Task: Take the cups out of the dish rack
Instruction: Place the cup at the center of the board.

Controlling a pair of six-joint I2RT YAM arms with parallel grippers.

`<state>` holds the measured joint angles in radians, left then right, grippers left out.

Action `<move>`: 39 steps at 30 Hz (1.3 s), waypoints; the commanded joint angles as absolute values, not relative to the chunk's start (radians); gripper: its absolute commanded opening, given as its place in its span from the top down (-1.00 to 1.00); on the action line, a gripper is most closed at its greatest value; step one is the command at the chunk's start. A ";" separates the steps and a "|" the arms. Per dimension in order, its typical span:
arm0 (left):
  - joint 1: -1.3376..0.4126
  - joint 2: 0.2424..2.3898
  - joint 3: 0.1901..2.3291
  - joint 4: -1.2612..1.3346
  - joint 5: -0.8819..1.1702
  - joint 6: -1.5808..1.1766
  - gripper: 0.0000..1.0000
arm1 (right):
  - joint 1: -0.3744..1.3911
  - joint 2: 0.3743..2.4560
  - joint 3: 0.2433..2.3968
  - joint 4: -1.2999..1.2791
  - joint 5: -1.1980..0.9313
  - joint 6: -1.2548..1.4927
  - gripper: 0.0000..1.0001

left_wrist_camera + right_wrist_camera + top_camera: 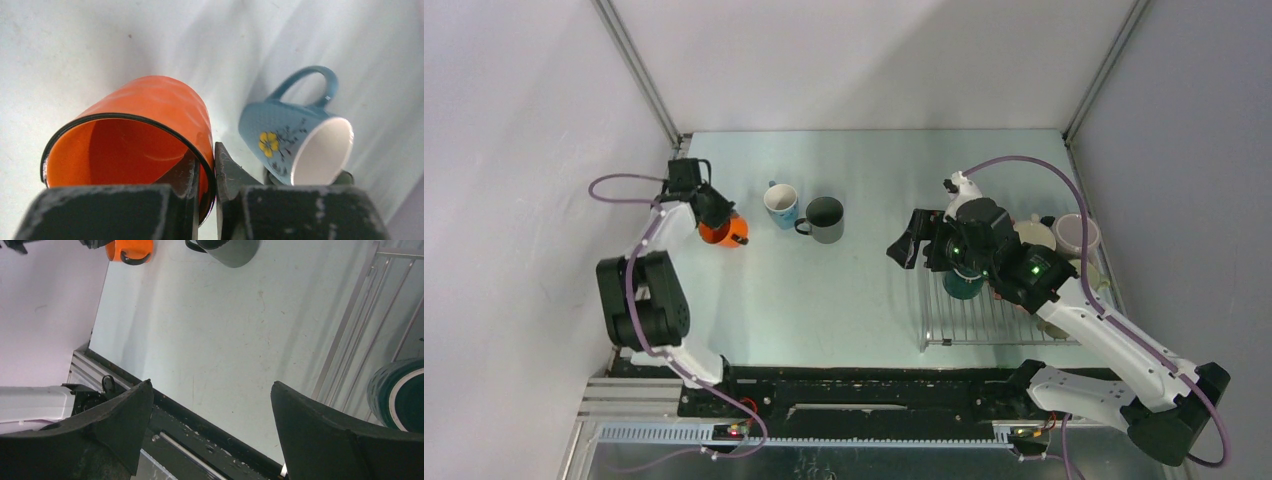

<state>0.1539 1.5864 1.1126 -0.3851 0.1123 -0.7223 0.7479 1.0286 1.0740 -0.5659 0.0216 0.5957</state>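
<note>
My left gripper (711, 212) is shut on the rim wall of an orange mug (721, 233), one finger inside and one outside; the left wrist view shows the grip (205, 172) on the mug (145, 120). A blue flowered mug (781, 205) and a dark grey mug (825, 219) stand on the table to its right. My right gripper (908, 242) is open and empty, just left of the dish rack (999, 325). A dark teal mug (964, 285) sits in the rack under the right wrist. The right wrist view shows the open gripper (210, 395), rack bars (350, 325) and teal mug (400, 400).
More mugs stand at the rack's far right: a beige one (1034, 232) and a pinkish one (1076, 235). The enclosure's left wall is close to the orange mug. The black rail (874, 390) runs along the near table edge.
</note>
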 commanded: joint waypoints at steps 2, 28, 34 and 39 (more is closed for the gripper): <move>0.144 1.710 1.357 -0.529 0.038 -0.581 1.00 | 0.750 1.015 1.071 -0.574 0.010 0.567 -0.87; -0.027 2.087 1.825 -0.834 -0.098 -0.451 0.96 | 0.749 1.009 1.063 -0.637 0.010 0.561 -0.87; -0.031 2.099 1.825 -0.835 -0.091 -0.445 0.67 | 0.754 1.014 1.064 -0.643 0.015 0.568 -0.88; -0.032 2.096 1.836 -0.839 -0.087 -0.437 0.39 | 0.761 1.008 1.065 -0.643 0.020 0.572 -0.89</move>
